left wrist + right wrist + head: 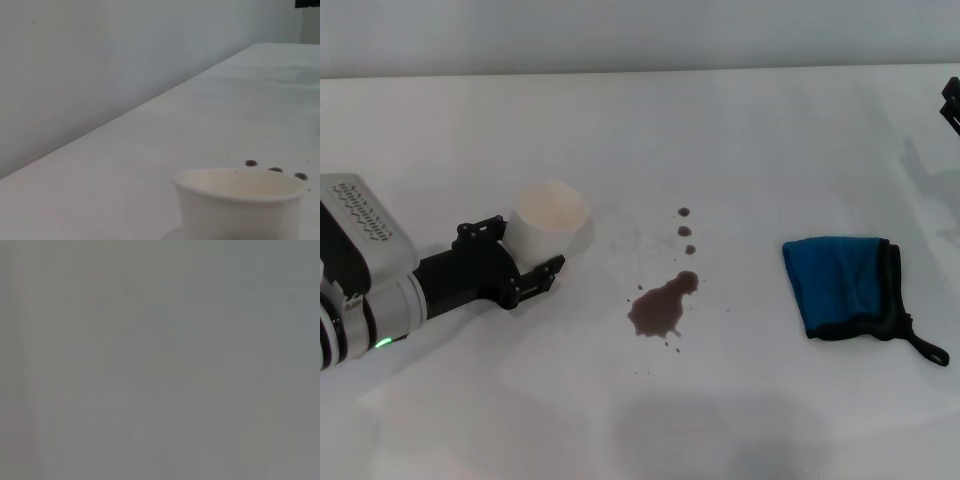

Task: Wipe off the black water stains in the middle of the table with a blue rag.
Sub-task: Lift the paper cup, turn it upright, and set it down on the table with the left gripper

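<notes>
The black water stains (662, 308) lie in the middle of the white table (750, 150): one dark blotch with three small droplets (686, 232) behind it. The droplets also show in the left wrist view (274, 170). The blue rag (842, 284), folded, with black trim and a thin loop, lies flat to the right of the stains. My left gripper (525, 250) is left of the stains, jaws on either side of a tilted white cup (550, 218), which also shows in the left wrist view (240, 200). My right gripper (951, 102) barely shows at the far right edge, well behind the rag.
The table's far edge meets a grey wall (75, 65). The right wrist view shows only plain grey. Bare tabletop lies between the stains and the rag and in front of both.
</notes>
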Controlling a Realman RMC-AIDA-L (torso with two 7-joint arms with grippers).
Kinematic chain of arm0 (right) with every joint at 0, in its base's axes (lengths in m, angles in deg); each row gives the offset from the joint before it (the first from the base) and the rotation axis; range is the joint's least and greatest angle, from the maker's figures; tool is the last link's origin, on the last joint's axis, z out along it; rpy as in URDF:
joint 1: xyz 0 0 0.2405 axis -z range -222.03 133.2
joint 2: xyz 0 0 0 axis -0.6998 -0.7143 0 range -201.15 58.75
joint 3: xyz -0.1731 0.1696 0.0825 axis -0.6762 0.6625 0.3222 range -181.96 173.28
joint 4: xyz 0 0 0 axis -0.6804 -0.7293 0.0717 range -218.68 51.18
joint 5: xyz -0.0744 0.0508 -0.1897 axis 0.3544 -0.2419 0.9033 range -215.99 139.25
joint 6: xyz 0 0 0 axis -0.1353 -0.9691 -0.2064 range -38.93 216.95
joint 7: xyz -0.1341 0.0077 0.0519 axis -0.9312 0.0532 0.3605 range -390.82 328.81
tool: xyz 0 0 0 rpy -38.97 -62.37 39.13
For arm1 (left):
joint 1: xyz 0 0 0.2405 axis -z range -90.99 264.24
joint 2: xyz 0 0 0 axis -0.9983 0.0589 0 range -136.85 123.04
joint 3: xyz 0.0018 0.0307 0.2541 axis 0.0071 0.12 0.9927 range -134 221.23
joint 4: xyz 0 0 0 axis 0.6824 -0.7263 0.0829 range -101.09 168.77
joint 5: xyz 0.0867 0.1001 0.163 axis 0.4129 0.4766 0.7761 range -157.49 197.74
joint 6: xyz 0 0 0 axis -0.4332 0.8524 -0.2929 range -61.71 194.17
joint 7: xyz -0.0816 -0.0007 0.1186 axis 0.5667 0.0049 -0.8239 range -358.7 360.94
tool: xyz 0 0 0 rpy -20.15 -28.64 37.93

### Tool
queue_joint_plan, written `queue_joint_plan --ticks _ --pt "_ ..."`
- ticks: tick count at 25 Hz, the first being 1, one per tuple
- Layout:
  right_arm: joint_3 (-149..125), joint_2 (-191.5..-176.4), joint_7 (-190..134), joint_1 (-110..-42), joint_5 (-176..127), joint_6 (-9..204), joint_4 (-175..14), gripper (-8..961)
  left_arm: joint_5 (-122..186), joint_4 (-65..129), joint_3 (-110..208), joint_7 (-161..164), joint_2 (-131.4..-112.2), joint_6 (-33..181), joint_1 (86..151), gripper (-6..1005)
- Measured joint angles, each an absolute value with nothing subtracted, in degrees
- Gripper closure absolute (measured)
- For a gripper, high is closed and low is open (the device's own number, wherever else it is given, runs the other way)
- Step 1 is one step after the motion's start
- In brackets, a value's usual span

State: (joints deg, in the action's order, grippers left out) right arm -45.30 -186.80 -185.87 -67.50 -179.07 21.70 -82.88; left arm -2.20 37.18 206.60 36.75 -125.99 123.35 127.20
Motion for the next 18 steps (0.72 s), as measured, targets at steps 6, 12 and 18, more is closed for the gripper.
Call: queue_joint_plan --ticks 6,12,18 --pt "-45.3 -186.77 -185.87 -67.52 -179.08 21.89 -82.85 108 -1.86 37.14 206.64 36.72 -126.0 122.99 127.17 365" --pt "-45.29 -186.77 -185.87 -67.53 -179.08 21.93 -82.79 108 -1.4 37.11 206.72 36.37 -126.0 122.32 127.13 311" --pt "-45.3 -186.77 -185.87 -67.53 -179.08 21.95 -82.79 109 -1.73 36.63 206.7 33.51 -126.15 122.26 127.07 174"
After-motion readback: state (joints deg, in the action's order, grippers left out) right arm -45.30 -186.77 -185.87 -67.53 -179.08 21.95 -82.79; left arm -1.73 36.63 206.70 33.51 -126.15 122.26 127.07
